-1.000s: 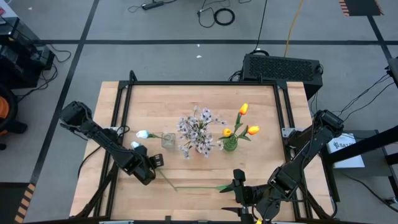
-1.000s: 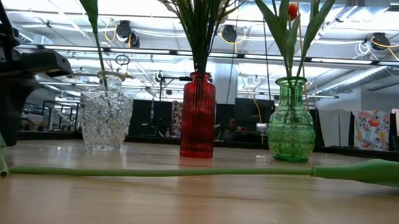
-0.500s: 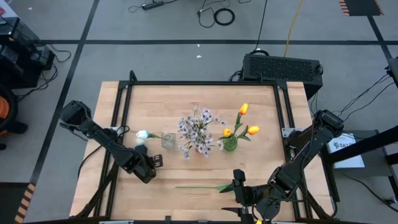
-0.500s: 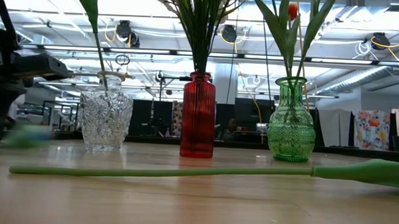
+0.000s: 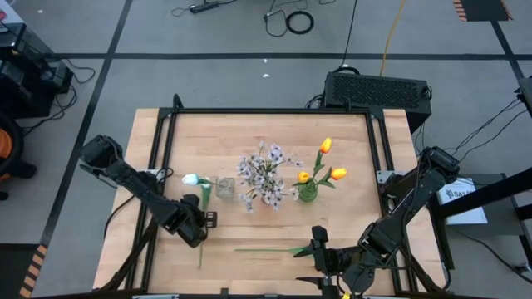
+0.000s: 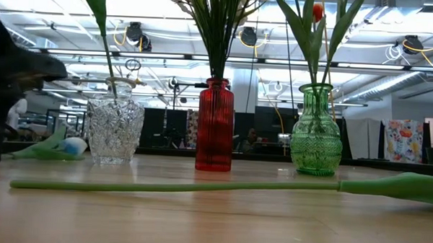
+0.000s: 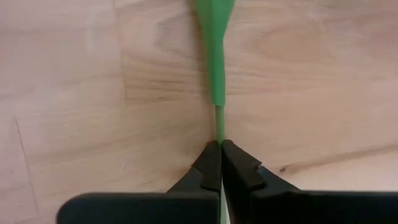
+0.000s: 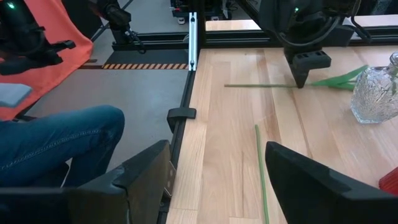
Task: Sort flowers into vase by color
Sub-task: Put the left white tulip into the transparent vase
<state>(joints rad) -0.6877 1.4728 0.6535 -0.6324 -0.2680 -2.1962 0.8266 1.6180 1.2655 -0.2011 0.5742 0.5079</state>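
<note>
My left gripper [image 5: 194, 226] stands near the table's left side, shut on the stem of a pale-blue tulip [image 6: 72, 147]. The tulip's head lies on the table beside the clear vase [image 6: 115, 132]. That vase holds another white tulip [image 5: 189, 178]. The red vase [image 6: 215, 125] holds pink-white sprays [image 5: 264, 176], and the green vase [image 6: 316, 132] holds orange tulips [image 5: 326, 164]. A second green stem [image 6: 178, 185] lies flat on the table in front of the vases. My right gripper [image 5: 317, 249] hovers open at that stem's leafy end, touching nothing. My left gripper pinches the tulip's thin green stem [image 7: 217, 127] between its two fingertips, part-way along its length. The fingers come steeply from above and lie across the stem. The flower lies level at table height, its free stem end [image 5: 199, 264] pointing toward the near edge.
A black frame rail [image 8: 191, 43] runs along the table's edges. Beyond the rail a person's leg in jeans [image 8: 56, 140] shows in the right wrist view. Bare wood lies between the vases and the near edge, apart from the loose stem.
My left gripper has rolled about its own axis while staying in place. The pale-blue tulip has swung round with it: its stem end, which pointed toward the near right, now points at the near edge, and its head has come closer to the clear vase.
</note>
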